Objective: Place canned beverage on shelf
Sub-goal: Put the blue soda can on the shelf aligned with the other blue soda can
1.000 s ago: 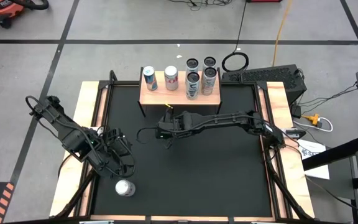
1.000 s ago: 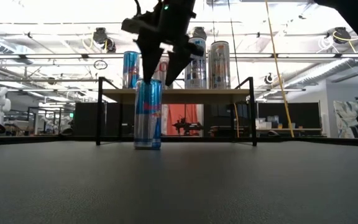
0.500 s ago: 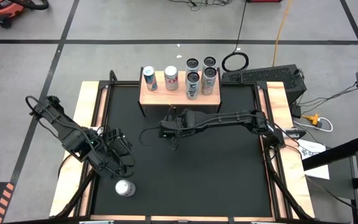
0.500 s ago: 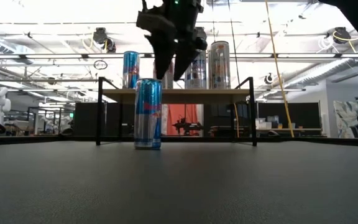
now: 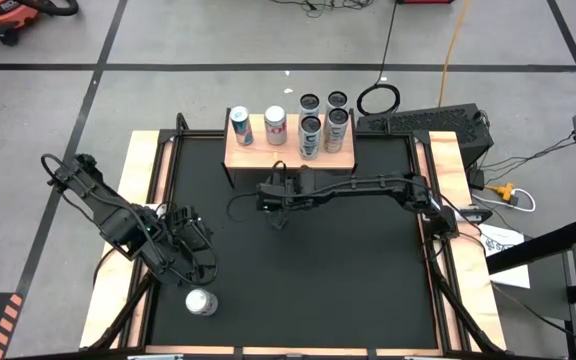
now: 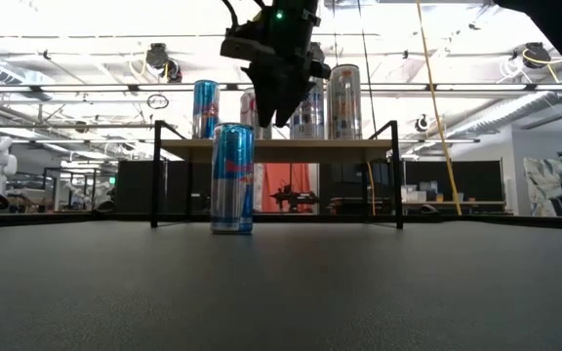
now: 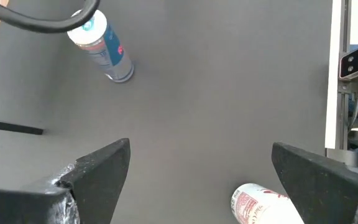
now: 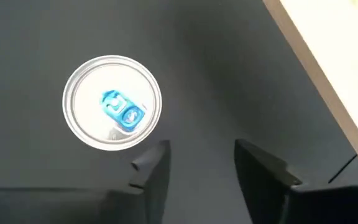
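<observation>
A blue and silver can (image 6: 232, 177) stands upright on the black table in front of the shelf (image 6: 276, 148). It also shows in the right wrist view (image 8: 112, 102) and the left wrist view (image 7: 101, 46). The shelf (image 5: 243, 155) stands at the table's far edge, with a pale wood top and black legs. My right gripper (image 6: 273, 115) hangs above the can, beside it on the shelf side, clear of its top. Its fingers (image 8: 154, 165) are a little apart and empty. My left gripper (image 7: 201, 168) is open and empty at the near left (image 5: 193, 258).
Several cans (image 5: 275, 125) stand on the shelf top. A red and white can (image 5: 201, 301) stands near the table's front left, by my left gripper. Pale wood borders (image 5: 143, 200) run along both table sides.
My right gripper stood with its fingers on either side of the blue can's top. It has risen clear of the can and gone toward the shelf, and its fingers have drawn closer together. The can has stayed upright where it was.
</observation>
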Available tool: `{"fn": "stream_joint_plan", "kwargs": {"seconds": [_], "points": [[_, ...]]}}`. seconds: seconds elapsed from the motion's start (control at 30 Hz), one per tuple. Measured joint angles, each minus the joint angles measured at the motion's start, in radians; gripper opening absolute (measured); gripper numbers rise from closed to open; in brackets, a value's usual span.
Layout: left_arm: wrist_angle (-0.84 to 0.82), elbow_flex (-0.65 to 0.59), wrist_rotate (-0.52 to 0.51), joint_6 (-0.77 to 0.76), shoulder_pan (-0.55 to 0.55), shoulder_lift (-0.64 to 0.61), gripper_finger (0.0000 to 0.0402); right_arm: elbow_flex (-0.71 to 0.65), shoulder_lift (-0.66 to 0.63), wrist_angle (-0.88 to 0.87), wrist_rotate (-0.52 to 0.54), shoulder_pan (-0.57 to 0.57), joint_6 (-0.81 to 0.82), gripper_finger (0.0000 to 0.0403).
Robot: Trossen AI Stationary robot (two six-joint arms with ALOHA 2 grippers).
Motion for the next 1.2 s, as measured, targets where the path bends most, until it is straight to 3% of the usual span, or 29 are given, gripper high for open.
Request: {"fn": "stream_joint_plan", "kwargs": {"seconds": [0.2,0.43,1.0,1.2], "points": [[0.0,0.0,0.0,0.0,0.0,0.0,0.0393,0.0,0.006,0.027,-0.003,-0.012,-0.009,0.0098],[0.0,0.0,0.0,0.0,0.0,0.0,0.0393,-0.001,0.007,0.061,-0.003,-0.019,-0.011,0.0059],[-0.004,0.0,0.0,0.006,0.0,0.0,0.0393,-0.002,0.035,0.099,-0.008,-0.023,-0.01,0.002],[-0.003,0.0,0.0,0.006,0.0,0.0,0.0393,-0.002,0.035,0.098,-0.06,-0.018,0.002,0.0018]]}}
